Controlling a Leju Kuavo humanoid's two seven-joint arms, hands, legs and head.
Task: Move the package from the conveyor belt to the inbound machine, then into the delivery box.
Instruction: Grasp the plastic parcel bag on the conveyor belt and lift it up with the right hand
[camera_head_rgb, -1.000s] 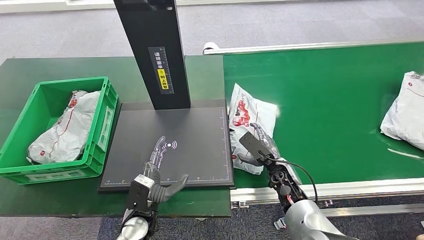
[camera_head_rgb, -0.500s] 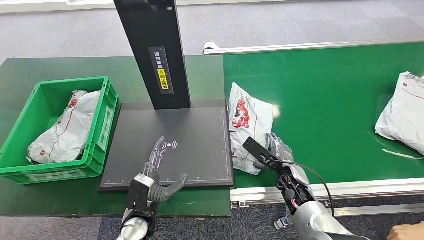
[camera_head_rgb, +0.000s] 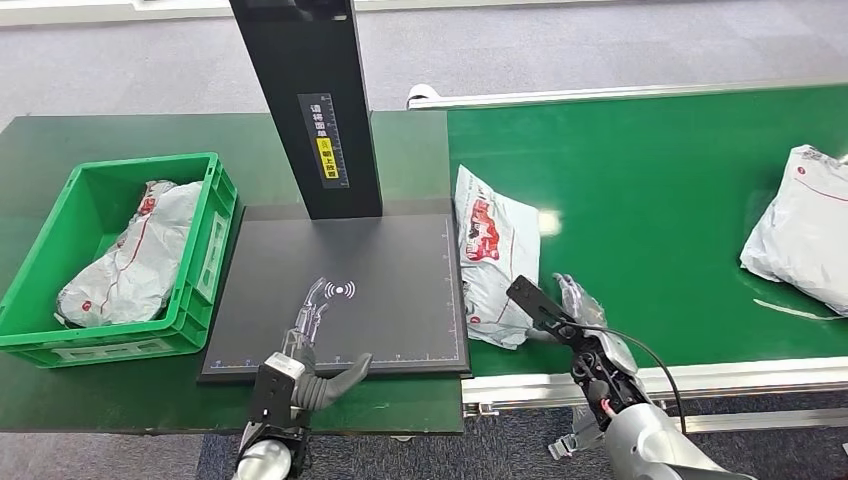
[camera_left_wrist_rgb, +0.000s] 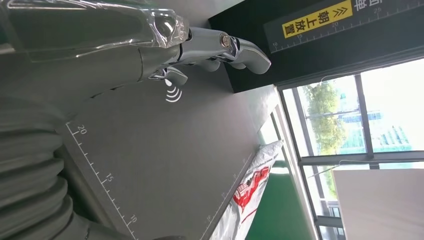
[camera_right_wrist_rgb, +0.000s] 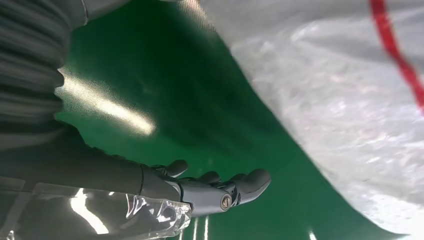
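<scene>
A grey plastic package (camera_head_rgb: 493, 250) with red print lies on the green conveyor belt (camera_head_rgb: 650, 200), its left edge against the inbound machine's black plate (camera_head_rgb: 390, 250). My right hand (camera_head_rgb: 572, 308) is just right of the package's near end, fingers spread and holding nothing. In the right wrist view this hand (camera_right_wrist_rgb: 210, 190) hovers over the belt (camera_right_wrist_rgb: 165, 95) beside the package (camera_right_wrist_rgb: 325, 100). My left hand (camera_head_rgb: 308, 345) is open over the plate's front edge. In the left wrist view its fingers (camera_left_wrist_rgb: 220, 46) stretch over the plate (camera_left_wrist_rgb: 165, 150), with the package (camera_left_wrist_rgb: 250, 190) beyond.
A second grey package (camera_head_rgb: 800, 240) lies on the belt at the far right. The green delivery box (camera_head_rgb: 205, 270) stands left of the plate with a package (camera_head_rgb: 130, 260) inside. The machine's black post (camera_head_rgb: 305, 100) rises behind the plate.
My right hand has come off the near package and moved right, toward the belt's near edge. The far package on the belt has shifted a little left. The left hand has barely moved.
</scene>
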